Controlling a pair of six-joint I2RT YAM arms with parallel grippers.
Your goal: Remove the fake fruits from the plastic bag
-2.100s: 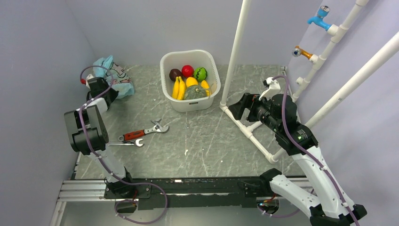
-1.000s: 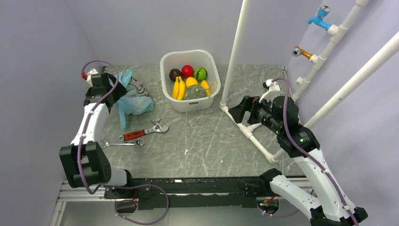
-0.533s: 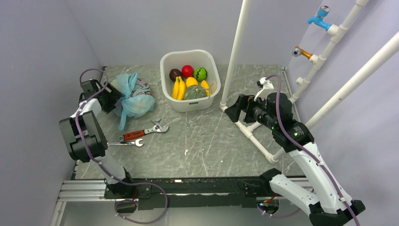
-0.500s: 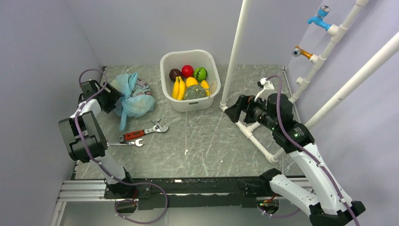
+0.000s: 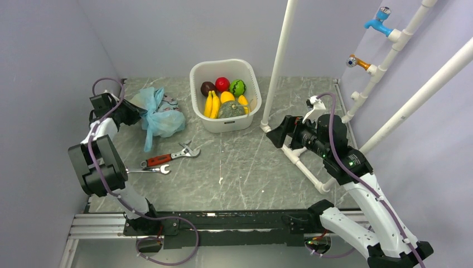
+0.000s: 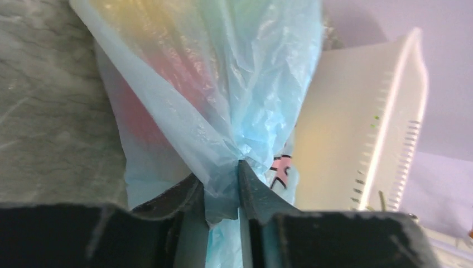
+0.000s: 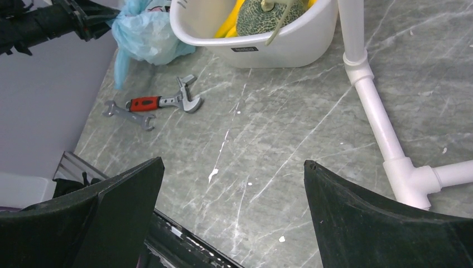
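your left gripper clamps the neck of the plastic bag | reddish blur inside, possibly one of the fake fruits | your right gripper hangs spread wide

The widest free room is the bare grey marbled table top in the middle and near part. It lies between two low tools on the left and the white floor pipe on the right. The red-handled adjustable wrench and the flat silver spanner lie close together in front of the light-blue crinkly plastic bag. The white oval plastic basket stands just right of the bag, with only a narrow gap between them. The upright white pipe rises close by the basket's right side. The pale violet side wall is near the bag's left side, so the room there is tight.
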